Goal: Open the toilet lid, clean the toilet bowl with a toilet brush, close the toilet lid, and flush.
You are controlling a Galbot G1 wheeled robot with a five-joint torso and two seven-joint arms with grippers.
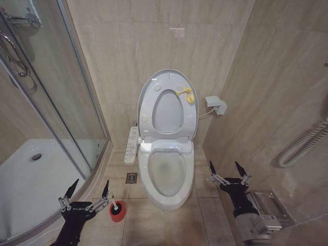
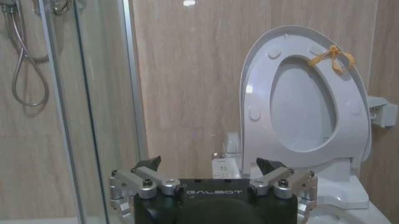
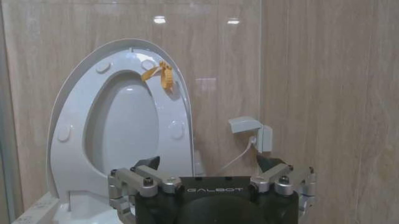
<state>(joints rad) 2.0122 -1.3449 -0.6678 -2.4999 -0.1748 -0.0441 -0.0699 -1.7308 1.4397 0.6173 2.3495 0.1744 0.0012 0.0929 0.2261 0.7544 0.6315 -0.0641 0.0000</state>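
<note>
The toilet lid [image 1: 168,110] stands upright against the wall, seen through the hole of the raised seat ring [image 1: 148,102], which carries a yellow tag [image 1: 185,95]. Below them lies the open toilet bowl [image 1: 166,171], its basin pale. The toilet brush [image 1: 116,207] sits in a red cup [image 1: 118,215] on the floor left of the bowl. My left gripper [image 1: 91,185] hangs open just left of the cup, touching nothing. To the right of the bowl my right gripper [image 1: 224,166] is open and holds nothing. Both wrist views face the lid [image 2: 302,112] [image 3: 124,126].
A curved glass shower enclosure [image 1: 61,102] with a white tray [image 1: 31,179] fills the left. A floor drain [image 1: 131,178] and bidet control panel [image 1: 132,144] sit left of the toilet. A wall box [image 1: 216,105], a hose [image 1: 302,143] and a metal holder [image 1: 269,205] are on the right.
</note>
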